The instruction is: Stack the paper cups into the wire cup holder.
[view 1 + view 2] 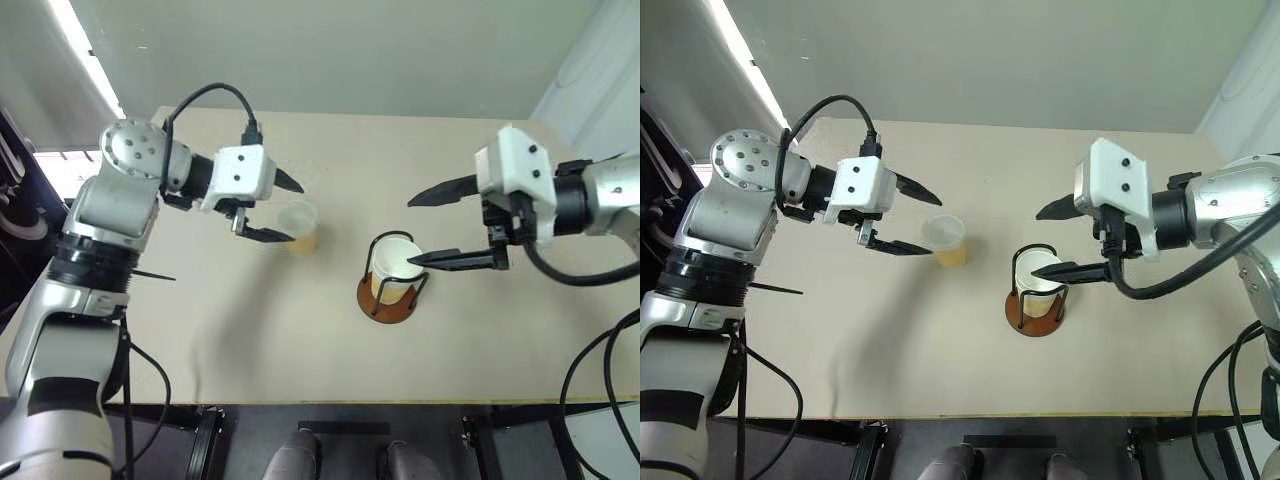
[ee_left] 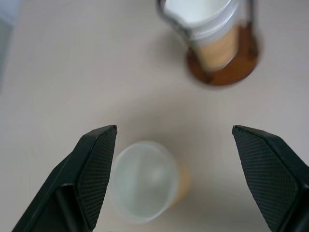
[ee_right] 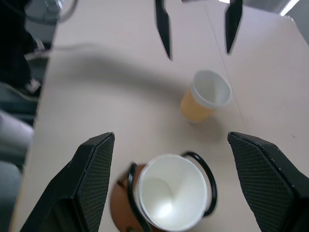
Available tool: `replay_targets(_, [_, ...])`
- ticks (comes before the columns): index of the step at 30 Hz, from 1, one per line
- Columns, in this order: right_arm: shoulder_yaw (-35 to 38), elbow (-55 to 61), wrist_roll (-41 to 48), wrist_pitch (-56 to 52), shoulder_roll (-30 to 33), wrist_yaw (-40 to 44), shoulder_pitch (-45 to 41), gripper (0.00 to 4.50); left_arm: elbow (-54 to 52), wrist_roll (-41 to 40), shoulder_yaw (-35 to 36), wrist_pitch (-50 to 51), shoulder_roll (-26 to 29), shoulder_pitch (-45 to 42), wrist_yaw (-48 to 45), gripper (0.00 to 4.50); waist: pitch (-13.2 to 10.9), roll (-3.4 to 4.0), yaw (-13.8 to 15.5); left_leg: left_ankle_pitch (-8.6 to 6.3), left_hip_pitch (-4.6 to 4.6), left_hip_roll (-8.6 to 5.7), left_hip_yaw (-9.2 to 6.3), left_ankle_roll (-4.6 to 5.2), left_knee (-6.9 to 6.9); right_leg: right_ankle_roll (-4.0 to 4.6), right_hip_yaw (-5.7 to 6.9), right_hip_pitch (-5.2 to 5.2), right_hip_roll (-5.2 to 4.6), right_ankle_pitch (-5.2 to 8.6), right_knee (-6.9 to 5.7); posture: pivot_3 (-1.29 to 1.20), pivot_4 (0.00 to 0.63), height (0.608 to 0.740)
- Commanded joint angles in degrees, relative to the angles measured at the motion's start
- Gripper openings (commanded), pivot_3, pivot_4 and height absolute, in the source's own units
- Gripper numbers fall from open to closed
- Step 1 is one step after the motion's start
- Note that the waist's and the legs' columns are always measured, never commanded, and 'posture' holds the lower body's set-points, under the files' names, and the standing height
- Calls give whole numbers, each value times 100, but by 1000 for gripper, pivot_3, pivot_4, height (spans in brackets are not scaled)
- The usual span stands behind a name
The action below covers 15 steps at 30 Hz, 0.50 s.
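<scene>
You have the left gripper hovering with its fingers spread wide and empty, just beside the loose paper cup on the table. From the head camera the fingertips sit at the cup's left edge, one above and one below its rim; from the left wrist camera the cup lies between the two pads but nearer one of them, not touched by either.

Your right gripper is also spread wide and holds nothing. Its lower finger crosses in front of the rim of the cup in the wire cup holder; whether it touches the rim you cannot tell. The upper finger stands well clear above.

The holder stands upright near the table's middle, a little to the right of the loose cup and apart from it. At least one paper cup sits inside its black wire loops, mouth up, white interior empty. The loose cup is upright too, and empty.

No writing or label can be read on the cups or holder.
</scene>
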<state>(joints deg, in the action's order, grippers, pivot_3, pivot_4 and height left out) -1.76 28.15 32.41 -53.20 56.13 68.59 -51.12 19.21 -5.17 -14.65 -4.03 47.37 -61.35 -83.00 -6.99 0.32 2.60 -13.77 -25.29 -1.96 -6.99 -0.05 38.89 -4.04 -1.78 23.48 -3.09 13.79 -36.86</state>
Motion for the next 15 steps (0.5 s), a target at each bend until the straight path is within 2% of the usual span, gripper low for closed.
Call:
replay_targets(1, [506,253,552,-352,118,-98,-33,3802,59,372,-32,-446,-83,-139,211,4110,0,0,2,0,-2,0,0,0,-1,0,0,3,0,0,0,0,150,740])
replay_targets(6, [795,234,1039,-652,212,-261,45,3802,598,983,-247,-1011,-237,-257,454,4110,0,0,-8,-1,-4,0,0,-4,-5,2,-1,10,0,1,-4,0,150,740])
replay_targets(15, [895,4,1203,-674,548,-464,250,3802,1806,2017,-652,-2080,-515,-683,1111,4110,0,0,13,-1,-16,0,1,-6,-5,2,-2,24,-1,1,-5,0,150,740])
